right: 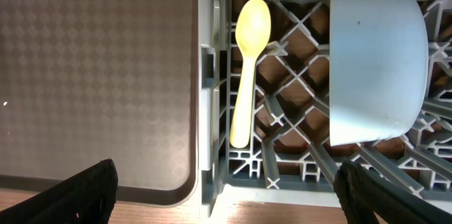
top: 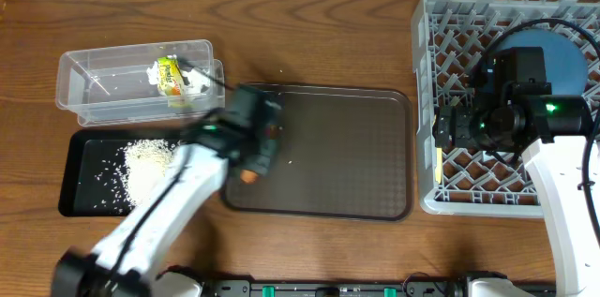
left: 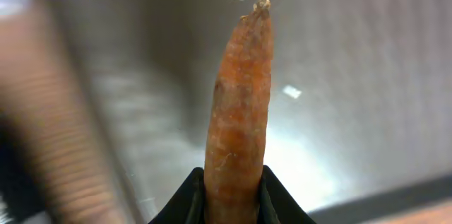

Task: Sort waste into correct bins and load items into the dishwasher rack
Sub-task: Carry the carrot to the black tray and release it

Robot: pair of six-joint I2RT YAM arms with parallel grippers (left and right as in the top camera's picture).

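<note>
- While the left gripper (left: 233, 199) is clamped on the thick end of the carrot (left: 240, 104), one dark finger pressing each side, the carrot's thin tip points away from the wrist camera.
- From overhead, the carrot shows as an orange spot at the left edge of the brown tray (top: 347, 147), under the blurred left gripper; whether it touches the tray I cannot tell.
- The right gripper (right: 226, 169) stands wide open with nothing between its fingers, over the left side of the rack (right: 212, 75).
- A yellow spoon (right: 248, 68) lies flat in the rack just inside its left wall, bowl end farther from the wrist camera.
- A pale cup (right: 378, 68) rests in the rack to the right of the spoon, apart from it.
- A blue plate (top: 562, 53) sits in the far part of the rack, partly hidden by the right arm.
- The clear tub (top: 84, 81) stands at the far left of the table and holds the snack wrapper (top: 170, 74) and white tissues (top: 192, 77) at its right end.
- The black tray (top: 80, 185) lies just in front of the tub, with rice grains (top: 141, 161) scattered and heaped toward its right half.
- A few stray white grains lie on the brown tray.
</note>
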